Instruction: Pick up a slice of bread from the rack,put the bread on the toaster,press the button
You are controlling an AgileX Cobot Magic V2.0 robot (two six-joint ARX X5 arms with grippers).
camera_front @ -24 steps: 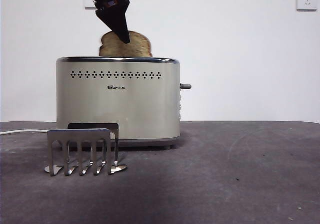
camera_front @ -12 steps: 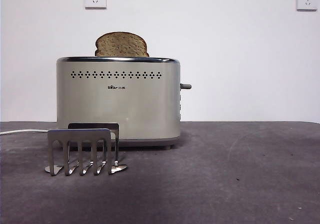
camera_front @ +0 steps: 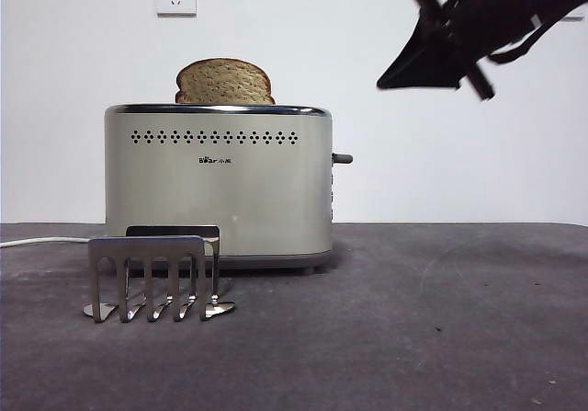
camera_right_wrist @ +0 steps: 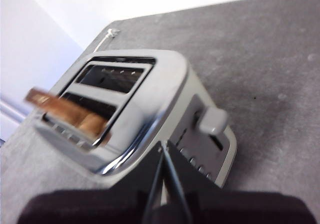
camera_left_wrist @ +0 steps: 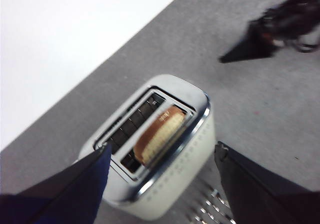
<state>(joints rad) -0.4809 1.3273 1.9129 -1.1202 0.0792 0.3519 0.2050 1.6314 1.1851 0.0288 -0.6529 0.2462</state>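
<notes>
The rack (camera_front: 156,278) stands empty at about 7 o'clock of the toaster (camera_front: 219,183), whose near slot holds the slice of bread (camera_front: 224,82) upright. The left gripper (camera_left_wrist: 160,184) hovers overhead, jaws apart, holding nothing. At 2 o'clock, the right gripper (camera_front: 390,82) slants downward toward the lever (camera_front: 342,158), jaws pressed together

A small dark logo (camera_front: 214,161) is printed on the front face of the cream toaster (camera_front: 218,186), centred just below the row of vent holes. It appears to read "Bear" followed by tiny characters too small to read. No other text is legible.
</notes>
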